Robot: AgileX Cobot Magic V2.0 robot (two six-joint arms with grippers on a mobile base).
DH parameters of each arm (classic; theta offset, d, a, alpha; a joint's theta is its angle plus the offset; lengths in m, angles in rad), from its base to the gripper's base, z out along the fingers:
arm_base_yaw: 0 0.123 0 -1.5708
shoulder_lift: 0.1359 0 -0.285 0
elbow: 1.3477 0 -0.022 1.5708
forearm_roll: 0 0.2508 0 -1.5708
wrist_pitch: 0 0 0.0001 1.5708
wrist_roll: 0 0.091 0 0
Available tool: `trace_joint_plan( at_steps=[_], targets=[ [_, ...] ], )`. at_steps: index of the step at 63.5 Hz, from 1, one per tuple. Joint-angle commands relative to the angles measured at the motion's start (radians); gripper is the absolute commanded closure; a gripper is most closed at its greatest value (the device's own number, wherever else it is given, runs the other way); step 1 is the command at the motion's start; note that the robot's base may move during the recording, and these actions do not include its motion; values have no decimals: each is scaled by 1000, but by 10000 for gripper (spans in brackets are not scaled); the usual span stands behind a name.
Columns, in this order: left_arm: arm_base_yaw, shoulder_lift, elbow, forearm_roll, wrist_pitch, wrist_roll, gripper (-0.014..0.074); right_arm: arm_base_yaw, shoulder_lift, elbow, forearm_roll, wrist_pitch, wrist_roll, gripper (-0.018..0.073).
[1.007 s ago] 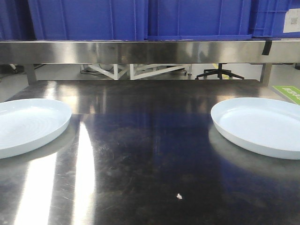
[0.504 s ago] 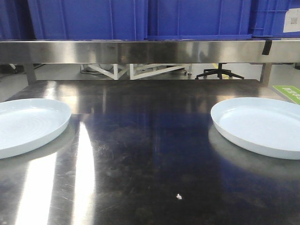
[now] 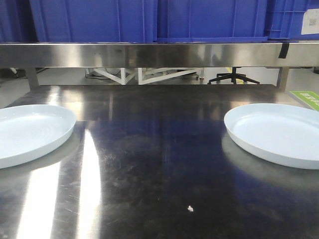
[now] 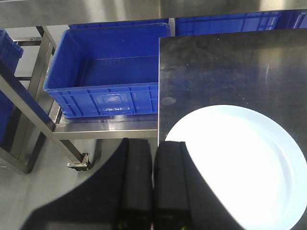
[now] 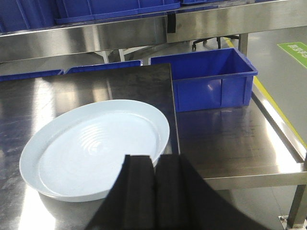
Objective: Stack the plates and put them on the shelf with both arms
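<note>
So the left gripper (image 4: 153, 146) is pinched tight, its two dark fingers pressed together with nothing between them, hanging over the steel table's (image 4: 216, 62) left edge. The tips sit well above the near rim of the left plate (image 4: 244, 167); they don't touch it. The right gripper (image 5: 154, 160) is the same deal: fingers squeezed together, empty, above and short of the right plate (image 5: 96, 148) by the table's right edge.

From the front view both plates lie flat on the table, well apart, one at each end, with a tiny white speck (image 3: 190, 208) near the table's front. Off the table's left edge there's an open blue crate (image 4: 110, 81) on a lower rack (image 4: 105, 127). A second blue crate (image 5: 211, 79) sits off the table's right edge. A steel shelf (image 3: 159, 54) runs above the table's back, loaded with blue bins (image 3: 199, 20).
</note>
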Motion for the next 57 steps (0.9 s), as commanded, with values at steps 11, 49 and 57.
trace_joint_plan(
  at_steps=[11, 49, 57],
  targets=[
    [0, -5, -38, -1, -54, -2, 507, -5, -18, -2, -11, -84, -5, 512],
    [0, 20, -38, 37, -36, -2, 507, -13, -18, -3, -175, -422, 12, 512],
    [0, 20, -38, 37, -32, -2, 507, -13, -9, -66, -156, -318, 111, 512]
  ],
)
